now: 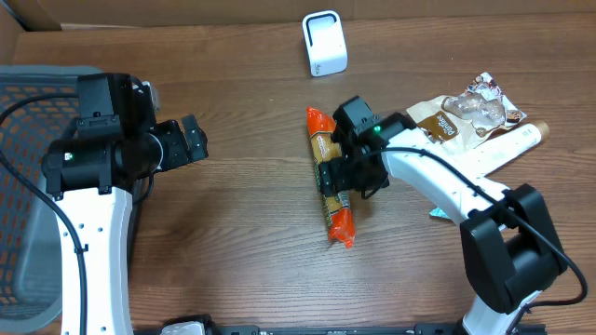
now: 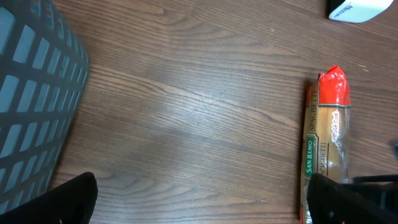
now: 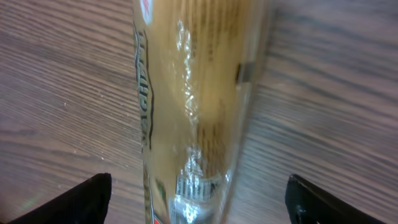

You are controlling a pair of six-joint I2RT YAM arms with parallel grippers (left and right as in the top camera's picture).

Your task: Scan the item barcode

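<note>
The spaghetti pack (image 1: 323, 141), a long clear sleeve with orange-red ends and a green "San Remo" strip, lies flat near the middle of the wooden table (image 1: 251, 233), running roughly front to back. A grey mesh basket (image 1: 23, 233) fills the table's left edge, well apart from the pack.

The left gripper (image 1: 197, 140) hovers beside the basket, pointing toward the pack. Its jaws stand wide apart with only bare wood between them.

The right gripper (image 1: 343, 173) hangs directly over the pack's middle. In the right wrist view its two dark fingertips (image 3: 87, 196) sit far out on either side of the sleeve with table showing between each tip and the plastic, so the jaws are spread and grip nothing.

At the right edge lie a brown-and-white pouch (image 1: 433, 121), a crinkled clear wrapper (image 1: 475, 104) and a white tube (image 1: 507, 147), bunched together. A small white scanner (image 1: 324, 43) stands at the far side, beyond the pack's top end.
</note>
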